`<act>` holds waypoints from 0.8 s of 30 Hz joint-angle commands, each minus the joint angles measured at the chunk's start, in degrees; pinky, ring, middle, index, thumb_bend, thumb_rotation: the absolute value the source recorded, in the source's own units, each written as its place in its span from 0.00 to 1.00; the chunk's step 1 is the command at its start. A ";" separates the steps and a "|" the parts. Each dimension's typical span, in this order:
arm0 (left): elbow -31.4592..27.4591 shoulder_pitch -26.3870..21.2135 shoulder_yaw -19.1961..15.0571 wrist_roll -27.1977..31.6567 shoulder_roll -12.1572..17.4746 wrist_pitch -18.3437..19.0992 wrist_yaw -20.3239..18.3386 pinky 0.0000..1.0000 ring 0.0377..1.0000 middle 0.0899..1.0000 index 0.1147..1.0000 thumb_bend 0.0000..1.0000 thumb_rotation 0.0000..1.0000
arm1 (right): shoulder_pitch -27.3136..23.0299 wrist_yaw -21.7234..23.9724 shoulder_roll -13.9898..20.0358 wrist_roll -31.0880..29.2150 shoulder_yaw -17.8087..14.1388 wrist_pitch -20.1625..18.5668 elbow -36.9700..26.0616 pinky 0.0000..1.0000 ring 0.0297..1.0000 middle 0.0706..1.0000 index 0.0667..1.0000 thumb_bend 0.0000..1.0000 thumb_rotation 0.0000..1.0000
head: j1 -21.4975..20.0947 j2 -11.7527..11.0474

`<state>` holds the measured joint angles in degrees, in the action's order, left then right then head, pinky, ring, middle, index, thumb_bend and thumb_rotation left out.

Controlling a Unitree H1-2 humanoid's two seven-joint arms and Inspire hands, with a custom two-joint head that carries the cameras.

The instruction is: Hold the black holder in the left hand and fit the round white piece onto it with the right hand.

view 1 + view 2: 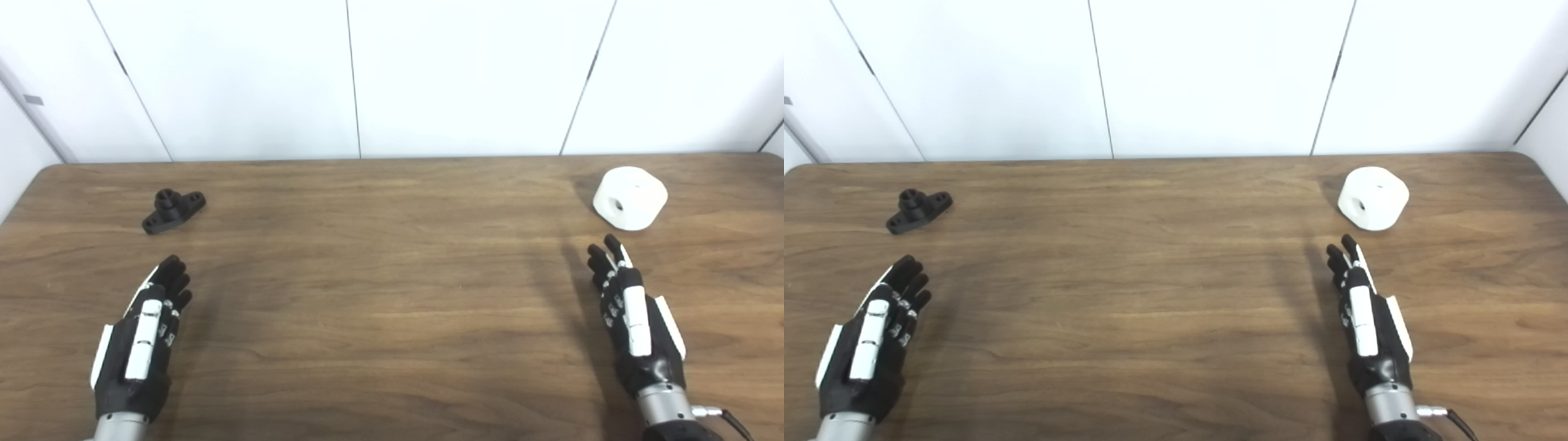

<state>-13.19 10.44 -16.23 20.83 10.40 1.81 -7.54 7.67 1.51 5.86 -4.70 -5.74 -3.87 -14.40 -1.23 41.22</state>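
Nearest the viewer, both hands hang low over the wooden surface (380,294) with nothing in them: the left hand (144,337) at the near left and the right hand (634,324) at the near right, each with fingers straight, extended forward and lying close alongside one another, palms turned inward, holding nothing. Taking the black holder (173,211) as the landmark, the left hand sits just nearer than it and slightly to its left, its fingertips apart from the part, while the right hand is well apart from it, far across to its right. The holder lies on the surface toward the far left: a small flat flange with an eyelet at each end and a short upright boss in the middle. It looks like stiff, light moulded or printed plastic, unlikely to deform, though being so low it could skid if pushed from the side; pinching across the flange ends would probably keep the boss clear for mating. Far to the right of the holder, at about the same depth, rests the round white piece (630,198), a thick drum with a bore facing the viewer; it seems rigid, fairly light and smooth, so gripping around its outer rim looks safest
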 commanded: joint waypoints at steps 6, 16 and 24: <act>-2.08 -0.68 -0.15 -0.04 1.12 -0.67 -0.03 0.96 0.94 0.92 0.87 0.46 0.69 | -0.84 0.08 -0.05 -0.14 0.08 0.62 -1.37 1.00 0.96 0.95 0.98 0.61 1.00 | -0.03 0.04; -1.63 -0.57 -0.10 -0.55 0.61 -0.96 0.33 0.94 0.94 0.92 0.87 0.44 0.68 | -0.51 0.36 0.19 -0.32 0.08 0.86 -1.00 1.00 0.97 0.94 0.98 0.62 1.00 | 1.55 -1.43; 0.27 -0.50 0.58 -1.27 0.25 -2.58 -0.48 0.95 0.95 0.93 0.87 0.41 0.68 | -0.43 0.92 0.71 -1.03 -0.33 3.46 1.71 1.00 0.96 0.93 0.98 0.63 1.00 | 5.23 -5.24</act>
<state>-12.41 10.46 -15.75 19.96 10.11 1.57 -7.68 7.69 1.91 6.10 -5.06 -5.84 -1.51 -12.86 3.94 35.96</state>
